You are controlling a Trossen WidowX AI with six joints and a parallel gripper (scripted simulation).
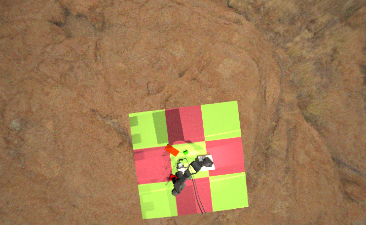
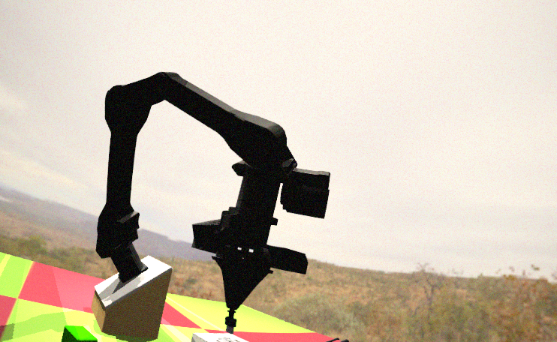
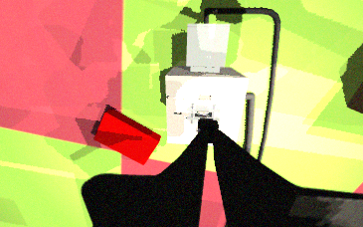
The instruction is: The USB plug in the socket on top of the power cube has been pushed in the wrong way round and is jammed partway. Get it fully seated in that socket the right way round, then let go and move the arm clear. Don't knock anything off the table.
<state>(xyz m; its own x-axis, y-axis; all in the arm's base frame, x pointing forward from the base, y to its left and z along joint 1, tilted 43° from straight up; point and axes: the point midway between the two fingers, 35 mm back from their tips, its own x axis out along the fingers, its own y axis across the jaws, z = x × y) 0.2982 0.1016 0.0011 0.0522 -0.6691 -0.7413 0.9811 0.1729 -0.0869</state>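
Brown rocky ground (image 1: 67,69) lay around your lime-and-red chequered tabletop (image 1: 220,120) (image 2: 55,282) (image 3: 45,55), with scrubland and a pale sky behind it in the exterior view. Your power cube (image 1: 181,169) (image 2: 202,337) (image 3: 181,121) was on the table, a white adapter (image 1: 180,165) (image 3: 207,46) at one side. Your gripper (image 1: 179,173) (image 2: 230,307) (image 3: 210,134) pointed down over the cube, its fingers closed on the black USB plug (image 2: 230,321) (image 3: 208,124). The plug stood nearly upright above the cube's top, its grey metal end showing underneath; you couldn't tell from these views whether the tip touched the socket. Beside the cube you had a red block (image 1: 173,176) (image 3: 127,137), apart from it. An orange block (image 1: 171,150) and a smaller green block (image 1: 185,152) (image 2: 79,334) were farther from the cube, beyond the adapter side. Dark cable (image 1: 195,187) (image 3: 274,65) looped past the cube on the side opposite the red block.
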